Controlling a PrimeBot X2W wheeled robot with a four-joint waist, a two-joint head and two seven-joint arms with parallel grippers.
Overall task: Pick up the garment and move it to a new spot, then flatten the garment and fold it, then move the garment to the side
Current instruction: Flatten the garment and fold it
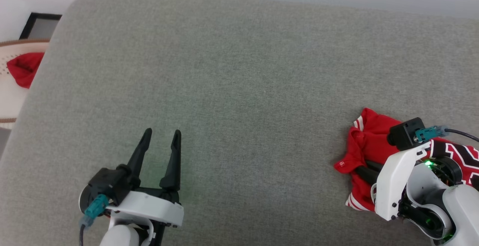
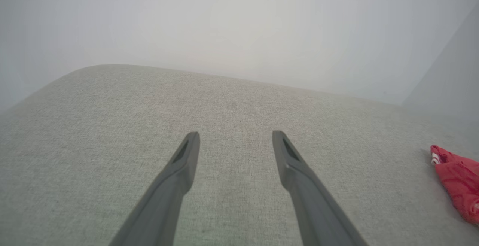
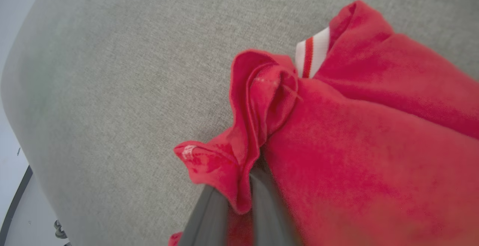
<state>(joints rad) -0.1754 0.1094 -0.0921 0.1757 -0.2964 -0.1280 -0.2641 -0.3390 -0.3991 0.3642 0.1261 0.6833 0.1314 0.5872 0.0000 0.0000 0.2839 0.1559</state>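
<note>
At lower left of the head view, the left gripper (image 1: 162,131) sits fingers spread, empty, over the grey padded surface (image 1: 239,70); at lower right the crumpled garment (image 1: 365,143) lies on it, the right gripper (image 1: 363,169) pinched onto a red fold.

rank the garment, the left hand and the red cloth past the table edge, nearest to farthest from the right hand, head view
1. garment, gripped in the right hand, lower right
2. left hand, lower left, open
3. red cloth, far left, off the table
</note>
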